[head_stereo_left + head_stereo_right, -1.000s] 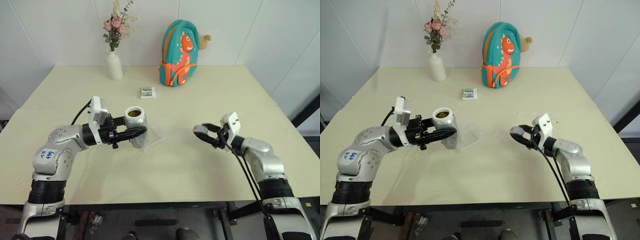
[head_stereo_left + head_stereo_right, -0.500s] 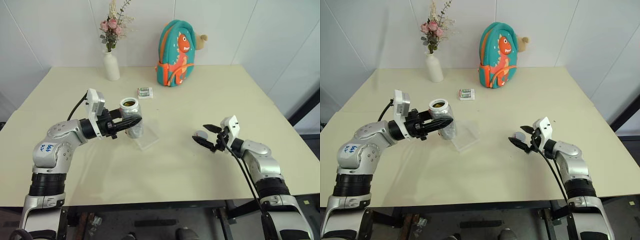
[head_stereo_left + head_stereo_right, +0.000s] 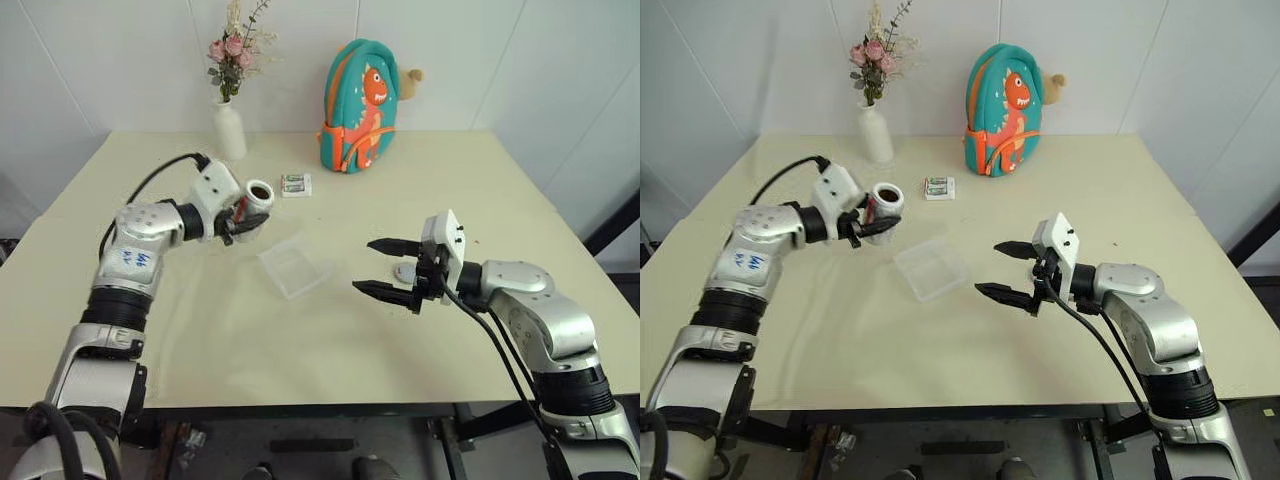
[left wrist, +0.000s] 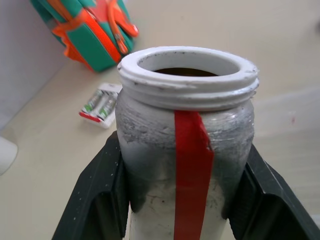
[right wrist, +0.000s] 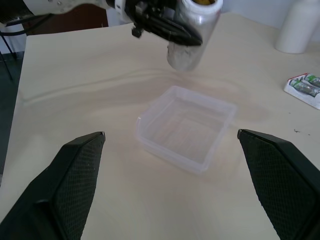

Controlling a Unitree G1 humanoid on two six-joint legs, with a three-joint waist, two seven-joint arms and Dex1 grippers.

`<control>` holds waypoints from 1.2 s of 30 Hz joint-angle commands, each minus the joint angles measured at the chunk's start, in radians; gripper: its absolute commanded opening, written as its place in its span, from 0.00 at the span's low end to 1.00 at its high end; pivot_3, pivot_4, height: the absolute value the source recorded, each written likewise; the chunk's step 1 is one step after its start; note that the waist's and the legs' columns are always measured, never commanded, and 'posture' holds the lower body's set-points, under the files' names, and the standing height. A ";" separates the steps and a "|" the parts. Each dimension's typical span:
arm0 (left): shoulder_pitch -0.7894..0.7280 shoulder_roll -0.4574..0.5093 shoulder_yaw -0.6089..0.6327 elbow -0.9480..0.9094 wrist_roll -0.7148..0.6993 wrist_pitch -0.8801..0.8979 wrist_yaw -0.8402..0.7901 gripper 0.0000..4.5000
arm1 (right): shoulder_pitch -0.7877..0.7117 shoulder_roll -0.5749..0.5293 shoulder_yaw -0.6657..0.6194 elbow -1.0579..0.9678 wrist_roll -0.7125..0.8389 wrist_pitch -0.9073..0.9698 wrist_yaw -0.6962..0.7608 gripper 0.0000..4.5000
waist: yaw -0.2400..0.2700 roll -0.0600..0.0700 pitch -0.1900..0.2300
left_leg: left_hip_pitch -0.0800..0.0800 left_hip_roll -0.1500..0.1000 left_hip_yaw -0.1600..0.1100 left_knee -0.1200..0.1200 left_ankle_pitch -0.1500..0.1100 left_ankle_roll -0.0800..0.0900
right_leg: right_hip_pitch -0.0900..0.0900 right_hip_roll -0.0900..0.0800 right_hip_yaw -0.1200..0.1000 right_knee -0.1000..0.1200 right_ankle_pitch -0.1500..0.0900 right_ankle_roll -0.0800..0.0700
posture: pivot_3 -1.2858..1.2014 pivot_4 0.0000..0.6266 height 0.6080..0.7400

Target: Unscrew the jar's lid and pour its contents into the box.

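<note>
jar (image 3: 256, 196), lidless, pinched in the left tool (image 3: 243, 212) beyond the box (image 3: 295, 265); right tool (image 3: 385, 267) spread empty.

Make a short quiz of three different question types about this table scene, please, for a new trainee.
1. True or false: the jar has its lid screwed on.
2. Which gripper holds the jar: A) left gripper B) right gripper?
3. Fill in: the box on the table is ____ (empty or filled).

Key:
1. False: the jar's mouth is open, and the lid lies on the table behind the right gripper.
2. A; the right gripper's jaws are open.
3. Empty.
</note>
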 commanded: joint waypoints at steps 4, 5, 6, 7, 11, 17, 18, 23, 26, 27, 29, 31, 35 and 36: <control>-0.075 -0.021 0.004 0.104 0.078 -0.158 0.078 0.45 | 0.026 -0.035 -0.037 -0.046 0.016 0.002 -0.020 0.99 | 0.002 0.000 0.000 | -0.005 0.000 0.000 0.003 0.000 0.000 | -0.003 0.000 -0.001 0.000 0.000 0.001 | 0.52 0.24 1.00; -0.079 -0.020 -0.010 0.118 0.104 -0.193 0.090 0.45 | 0.029 -0.037 -0.040 -0.040 0.017 -0.001 -0.020 0.99 | 0.002 0.000 0.000 | -0.005 0.000 0.000 0.003 0.000 0.000 | -0.003 0.000 0.000 0.000 0.001 0.001 | 0.52 0.24 1.00; -0.083 -0.017 -0.028 0.126 0.144 -0.246 0.124 0.45 | 0.031 -0.036 -0.041 -0.034 0.016 -0.005 -0.024 0.99 | 0.002 0.000 0.000 | -0.005 0.000 0.000 0.003 0.000 0.000 | -0.003 0.000 -0.001 0.000 0.001 0.001 | 0.52 0.24 1.00; -0.086 -0.016 -0.037 0.133 0.170 -0.282 0.146 0.45 | 0.032 -0.034 -0.041 -0.032 0.015 -0.006 -0.027 0.99 | 0.002 0.000 0.000 | -0.004 0.000 0.000 0.003 0.000 0.000 | -0.002 0.000 -0.001 0.000 0.001 0.001 | 0.52 0.24 1.00; -0.134 0.047 -0.170 0.142 0.507 -0.482 0.496 0.45 | 0.039 -0.021 -0.037 -0.025 0.015 -0.016 -0.039 0.99 | 0.001 0.000 0.000 | -0.004 0.000 0.000 0.004 0.000 0.000 | -0.003 0.000 0.000 0.001 0.001 0.001 | 0.52 0.24 1.00; -0.281 0.161 -0.564 0.140 1.232 -0.482 1.261 0.45 | 0.042 0.012 -0.034 -0.013 0.028 -0.022 -0.063 0.99 | 0.006 -0.001 0.000 | -0.006 -0.001 0.000 0.006 0.000 0.001 | -0.003 0.000 0.001 0.000 0.002 0.003 | 0.52 0.24 1.00; -0.301 0.154 -0.591 0.156 1.278 -0.454 1.323 0.45 | 0.043 0.016 -0.034 -0.013 0.030 -0.022 -0.064 0.99 | 0.009 -0.001 0.000 | -0.006 -0.001 0.000 0.006 0.000 0.001 | -0.002 0.000 0.001 0.000 0.002 0.004 | 0.52 0.24 1.00; -0.392 0.112 -0.689 0.216 1.449 -0.322 1.500 0.45 | 0.046 0.038 -0.025 -0.011 0.037 -0.025 -0.078 0.99 | 0.024 -0.001 0.000 | -0.007 -0.002 0.000 0.007 0.000 0.001 | -0.003 0.000 0.000 0.000 0.002 0.004 | 0.52 0.24 1.00; -0.415 0.090 -0.731 0.273 1.496 -0.276 1.527 0.45 | 0.049 0.060 -0.032 -0.009 0.046 -0.028 -0.097 0.99 | 0.023 -0.001 0.000 | -0.007 -0.002 0.000 0.006 0.000 0.001 | -0.003 0.000 0.000 0.000 0.002 0.004 | 0.52 0.24 1.00; -0.415 0.092 -0.739 0.267 1.509 -0.267 1.557 0.45 | 0.051 0.069 -0.037 -0.010 0.052 -0.024 -0.105 0.99 | 0.023 -0.001 0.000 | -0.007 -0.002 0.000 0.006 0.000 0.001 | -0.003 0.000 0.000 0.000 0.002 0.004 | 0.52 0.24 1.00; -0.419 0.095 -0.752 0.256 1.520 -0.277 1.607 0.45 | 0.055 0.082 -0.042 -0.014 0.060 -0.021 -0.119 0.99 | 0.023 -0.001 0.000 | -0.006 -0.001 0.000 0.005 0.000 0.001 | -0.003 0.000 0.000 0.001 0.002 0.004 | 0.52 0.24 1.00; -0.421 0.091 -0.752 0.260 1.499 -0.307 1.589 0.45 | 0.062 0.086 -0.043 -0.016 0.063 -0.023 -0.128 0.99 | 0.026 -0.001 0.001 | -0.007 -0.001 0.000 0.005 0.000 0.001 | -0.004 0.000 0.000 0.001 0.002 0.004 | 0.52 0.24 1.00; -0.394 0.112 -0.729 0.216 1.466 -0.335 1.578 0.45 | 0.070 0.092 -0.044 -0.016 0.071 -0.025 -0.139 0.99 | 0.026 -0.001 0.001 | -0.007 -0.002 0.000 0.004 0.000 0.001 | -0.004 0.000 0.000 0.000 0.002 0.004 | 0.52 0.24 1.00; -0.388 0.117 -0.724 0.209 1.454 -0.350 1.561 0.45 | 0.071 0.092 -0.043 -0.014 0.071 -0.027 -0.141 0.99 | 0.026 -0.001 0.001 | -0.007 -0.001 0.000 0.004 0.000 0.001 | -0.004 0.000 0.000 0.000 0.002 0.004 | 0.52 0.24 1.00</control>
